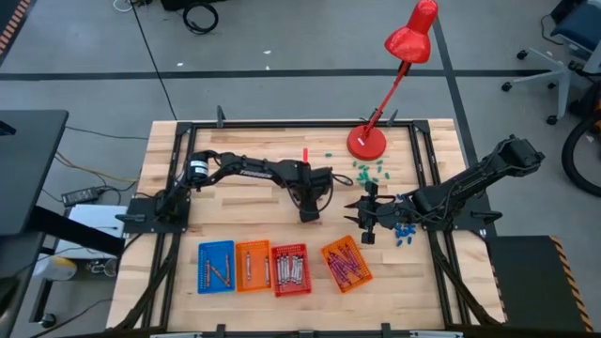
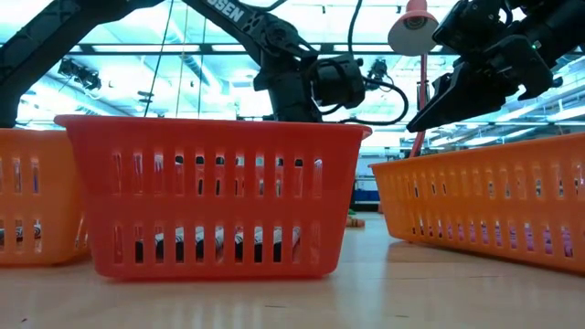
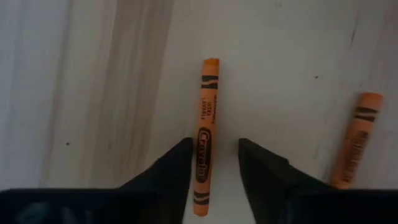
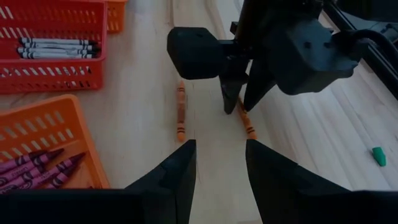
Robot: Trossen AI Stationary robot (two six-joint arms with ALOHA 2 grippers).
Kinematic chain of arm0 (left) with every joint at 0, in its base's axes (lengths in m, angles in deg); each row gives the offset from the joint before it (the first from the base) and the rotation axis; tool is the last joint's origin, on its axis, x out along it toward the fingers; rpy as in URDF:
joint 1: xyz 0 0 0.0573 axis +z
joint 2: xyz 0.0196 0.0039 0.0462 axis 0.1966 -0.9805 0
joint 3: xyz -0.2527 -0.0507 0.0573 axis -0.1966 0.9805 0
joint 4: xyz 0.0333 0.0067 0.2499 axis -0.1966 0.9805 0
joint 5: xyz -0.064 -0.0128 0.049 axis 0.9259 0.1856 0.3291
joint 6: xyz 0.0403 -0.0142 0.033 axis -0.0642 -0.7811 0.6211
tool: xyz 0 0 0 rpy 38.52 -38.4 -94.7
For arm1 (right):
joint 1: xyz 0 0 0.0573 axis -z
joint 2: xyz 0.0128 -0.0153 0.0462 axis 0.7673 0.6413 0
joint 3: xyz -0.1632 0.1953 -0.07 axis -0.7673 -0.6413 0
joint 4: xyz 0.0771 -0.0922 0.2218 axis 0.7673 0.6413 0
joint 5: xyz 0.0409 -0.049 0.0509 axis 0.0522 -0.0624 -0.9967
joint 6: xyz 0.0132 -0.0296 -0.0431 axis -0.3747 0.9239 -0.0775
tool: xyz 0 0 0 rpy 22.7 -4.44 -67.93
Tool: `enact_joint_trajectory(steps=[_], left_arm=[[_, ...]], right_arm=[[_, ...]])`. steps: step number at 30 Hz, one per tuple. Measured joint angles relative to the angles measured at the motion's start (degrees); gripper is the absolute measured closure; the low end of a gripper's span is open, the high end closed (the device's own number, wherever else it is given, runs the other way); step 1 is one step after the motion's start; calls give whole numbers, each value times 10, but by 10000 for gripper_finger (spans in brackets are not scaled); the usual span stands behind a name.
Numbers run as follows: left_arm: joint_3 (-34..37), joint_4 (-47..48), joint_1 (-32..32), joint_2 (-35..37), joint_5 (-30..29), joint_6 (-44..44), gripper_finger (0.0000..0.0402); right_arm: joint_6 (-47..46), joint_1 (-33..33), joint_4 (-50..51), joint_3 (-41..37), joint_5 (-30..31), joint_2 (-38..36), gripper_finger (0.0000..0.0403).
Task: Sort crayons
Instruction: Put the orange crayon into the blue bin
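Left fingers astride an orange crayon, jaws apart.

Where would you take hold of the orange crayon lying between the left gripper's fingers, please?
Across its middle, coming straight down from above. The orange crayon lies flat on the wooden table, its long axis running between the fingers of the left gripper, so closing them would likely pinch its narrow sides.
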Motion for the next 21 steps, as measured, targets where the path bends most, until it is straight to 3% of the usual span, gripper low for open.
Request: enact_joint_trajectory(steps=[10, 21], left_arm=[[1, 1, 1, -1, -2, 0, 383], [4, 15, -29, 69, 6, -23, 379]], right_arm=[[0, 0, 1, 0, 0, 0, 259], [0, 0, 1, 0, 0, 0, 259]])
